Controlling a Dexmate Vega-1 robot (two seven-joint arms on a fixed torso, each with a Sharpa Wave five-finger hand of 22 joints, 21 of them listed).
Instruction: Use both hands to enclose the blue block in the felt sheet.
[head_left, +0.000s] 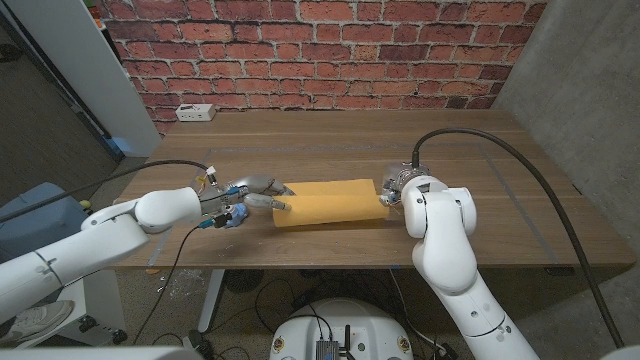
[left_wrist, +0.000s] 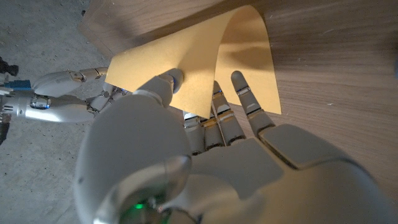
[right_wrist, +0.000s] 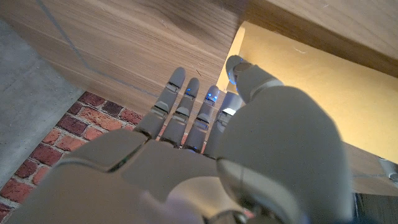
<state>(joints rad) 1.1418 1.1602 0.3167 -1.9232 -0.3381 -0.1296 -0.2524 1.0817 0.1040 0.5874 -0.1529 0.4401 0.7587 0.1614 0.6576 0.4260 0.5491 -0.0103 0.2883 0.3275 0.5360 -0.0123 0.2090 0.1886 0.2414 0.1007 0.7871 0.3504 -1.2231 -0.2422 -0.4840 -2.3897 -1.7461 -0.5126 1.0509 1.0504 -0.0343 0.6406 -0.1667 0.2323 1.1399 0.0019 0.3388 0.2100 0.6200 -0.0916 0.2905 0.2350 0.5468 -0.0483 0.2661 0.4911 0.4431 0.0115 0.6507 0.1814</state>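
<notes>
Felt sheet (head_left: 328, 203) lies folded over mid-table, a hand at each end; blue block visible on the table by the left hand, outside the fold.

Left hand (head_left: 247, 196) pinches the sheet's left end, thumb above and fingers under it, and in the left wrist view the raised edge arches in a loose curl. Right hand (head_left: 397, 187) sits at the right end, thumb on the felt's corner in the right wrist view; fingers are held straight above the table (head_left: 470, 140), and I can't tell if it actually grips anything. My read on handling: felt is light, soft and floppy but has enough body to hold an arch, and is grippy rather than slick. It won't break, but it will sag or spring open if released. Best hold looks like a thumb-and-finger pinch at the end edges, both sides kept taut so the fold can shut around the block.
</notes>
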